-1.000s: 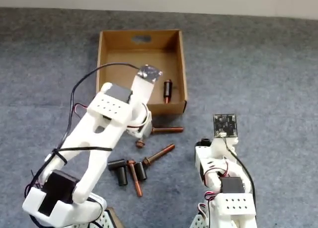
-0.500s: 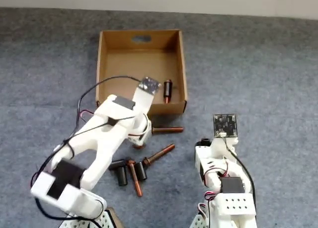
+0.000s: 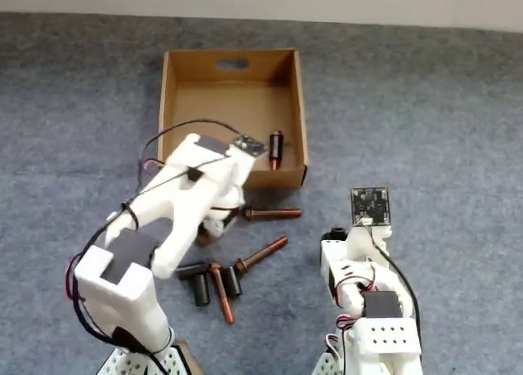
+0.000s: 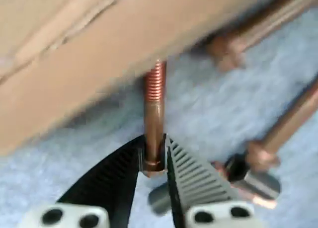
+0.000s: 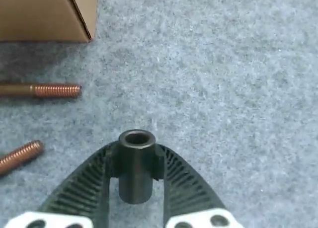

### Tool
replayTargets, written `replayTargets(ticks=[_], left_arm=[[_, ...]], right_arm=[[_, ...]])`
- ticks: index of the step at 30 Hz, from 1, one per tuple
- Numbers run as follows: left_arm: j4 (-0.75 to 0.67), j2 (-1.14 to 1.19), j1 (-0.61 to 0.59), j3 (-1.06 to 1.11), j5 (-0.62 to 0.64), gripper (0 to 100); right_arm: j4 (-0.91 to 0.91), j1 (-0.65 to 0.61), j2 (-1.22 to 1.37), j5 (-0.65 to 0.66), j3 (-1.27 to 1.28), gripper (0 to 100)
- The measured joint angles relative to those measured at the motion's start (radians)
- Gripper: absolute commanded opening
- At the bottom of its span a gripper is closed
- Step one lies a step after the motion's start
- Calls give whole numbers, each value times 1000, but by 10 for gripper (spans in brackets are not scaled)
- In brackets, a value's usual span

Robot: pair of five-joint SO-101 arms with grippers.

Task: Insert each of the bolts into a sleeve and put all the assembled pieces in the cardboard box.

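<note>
Left arm (image 3: 176, 203) has folded back over the last second: rear link now more upright, wrist lower and closer to the front wall of the cardboard box (image 3: 173, 97). Right arm (image 3: 366, 297) hasn't budged. High view: one assembled piece (image 3: 276, 148) lies inside the box by its right wall. The grey-carpeted bench (image 3: 441, 130) carries the loose parts in front of the box: front bolt (image 3: 274, 214) just outside the front wall and roughly parallel to it, slanted bolt (image 3: 263, 252) nearer the arms, third bolt (image 3: 221, 292) between two loose sleeves (image 3: 197, 285). Right arm stands well apart from that pile, with the held sleeve (image 3: 336, 233) at its tip. Left wrist view: left pincer (image 4: 154, 156) is clamped on the held bolt (image 4: 154, 104) near its head end, threaded end pointing at the box wall; can't tell if the tip touches the cardboard. More bolts are blurred on the carpet beside it. Right wrist view: right pincer (image 5: 135, 151) is clamped on the black sleeve, open bore facing away from the pincer, over bare carpet. A box corner and two threaded bolt ends (image 5: 54, 91) lie beyond it, apart from the sleeve.
</note>
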Motion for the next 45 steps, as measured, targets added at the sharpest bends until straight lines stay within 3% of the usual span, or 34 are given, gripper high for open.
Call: replayTargets(ticks=[6,10,15,19,26,32,35,41,45], left_arm=[[115,-51,-157,0,-224,8],[203,-153,-292,0,-505,8],[209,-176,-473,0,-910,11],[146,-126,-568,-2,-1083,11],[28,-6,-623,-3,-1122,184],[6,-17,-655,-43,-1122,192],[68,-71,-686,-107,-1122,192],[336,-221,-706,-95,-1108,192],[288,-265,-704,114,-1013,192]], right_arm=[[0,0,0,0,0,6],[0,0,0,0,0,6],[0,0,0,0,0,6],[0,0,0,0,0,6],[0,0,0,0,0,6],[0,0,0,0,0,6],[0,0,0,0,0,6],[0,0,0,0,0,6],[0,0,0,0,0,6]])
